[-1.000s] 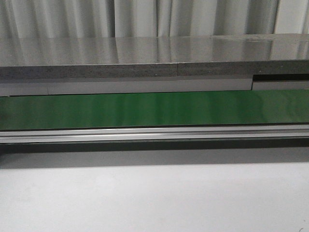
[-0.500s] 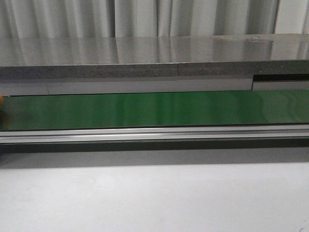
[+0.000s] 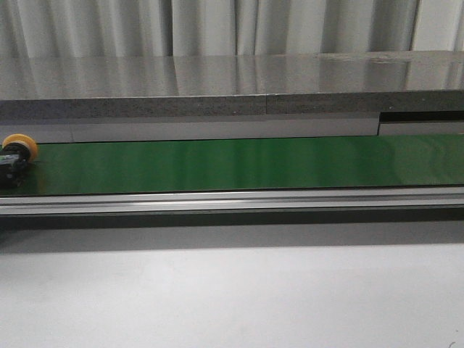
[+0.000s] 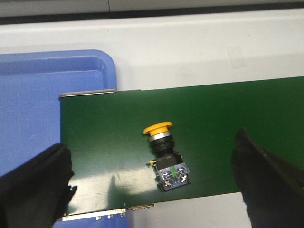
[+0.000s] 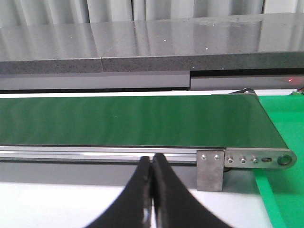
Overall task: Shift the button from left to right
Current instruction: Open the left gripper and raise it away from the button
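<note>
Background: pale pleated curtains (image 3: 217,25) behind a grey stone-look ledge (image 3: 217,87), front view.
Front view, belt: long green conveyor belt (image 3: 246,163) runs across, aluminium rail (image 3: 232,201) on its near side, white table (image 3: 232,297) nearer the camera.
Front view, button: button (image 3: 16,156) at the belt's far left end, partly cut by the picture edge, yellow cap tilted up, black body lying on the belt. No arm or gripper visible in this view.
Left wrist view, gripper: left gripper (image 4: 156,183) spread wide, black fingers (image 4: 33,185) far apart at either side.
Left wrist view, button: lies on its side on the green belt between the two fingers, touching neither; yellow cap points away from the gripper, black body with green-blue marks points toward it.
Left wrist view, surroundings: blue tray (image 4: 47,95) just beyond the belt end, on the side of one finger; white surface past the belt.
Right wrist view, gripper: right gripper (image 5: 151,190) pressed together, fingers touching, nothing between them.
Right wrist view, surroundings: gripper sits on the near side of the rail; belt ahead of the fingers is bare; metal end bracket (image 5: 237,161) and a green bin (image 5: 282,156) off to one side.
</note>
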Tool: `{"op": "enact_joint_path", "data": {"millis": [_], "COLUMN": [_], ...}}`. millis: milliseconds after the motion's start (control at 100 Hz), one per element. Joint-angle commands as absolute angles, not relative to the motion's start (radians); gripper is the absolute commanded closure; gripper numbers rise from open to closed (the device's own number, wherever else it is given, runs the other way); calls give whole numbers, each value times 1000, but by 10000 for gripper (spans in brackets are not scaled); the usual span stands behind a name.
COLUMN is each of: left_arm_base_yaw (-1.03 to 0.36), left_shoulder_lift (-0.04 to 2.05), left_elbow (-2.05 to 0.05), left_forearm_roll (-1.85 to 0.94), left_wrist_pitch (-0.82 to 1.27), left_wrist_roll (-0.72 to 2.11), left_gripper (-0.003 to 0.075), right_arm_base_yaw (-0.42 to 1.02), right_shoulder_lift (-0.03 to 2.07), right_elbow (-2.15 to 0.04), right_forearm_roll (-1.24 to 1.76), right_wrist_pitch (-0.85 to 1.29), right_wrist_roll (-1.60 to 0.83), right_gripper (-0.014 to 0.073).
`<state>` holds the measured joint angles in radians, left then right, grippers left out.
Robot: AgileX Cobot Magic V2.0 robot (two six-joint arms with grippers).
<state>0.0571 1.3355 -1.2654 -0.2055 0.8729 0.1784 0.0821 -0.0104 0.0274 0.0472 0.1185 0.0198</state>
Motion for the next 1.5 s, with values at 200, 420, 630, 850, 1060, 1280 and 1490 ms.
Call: {"op": "enact_joint_path", "data": {"millis": [200, 420, 630, 850, 1060, 1280, 1490], "left_arm_base_yaw": [50, 50, 50, 50, 50, 50, 50], "left_shoulder_lift": [909, 597, 363, 203, 187, 187, 187], "left_elbow": [-940, -642, -417, -291, -281, -273, -270], "left_forearm_roll": [-230, -230, -229, -224, -224, -224, -224], "left_wrist_pitch": [527, 342, 312, 194, 194, 191, 202], "left_wrist_roll": [179, 180, 180, 180, 180, 180, 180], "left_gripper": [83, 83, 83, 83, 83, 121, 482], "right_arm_base_yaw": [81, 81, 81, 81, 81, 81, 81], "right_shoulder_lift": [-29, -29, -29, -29, -29, -29, -29], "right_elbow": [10, 10, 10, 10, 10, 10, 10], "right_forearm_roll": [34, 34, 34, 34, 34, 34, 34], "right_wrist_pitch": [37, 37, 37, 37, 37, 37, 37], "right_wrist_roll": [18, 18, 18, 18, 18, 18, 18], "right_gripper": [662, 662, 662, 662, 662, 662, 662]}}
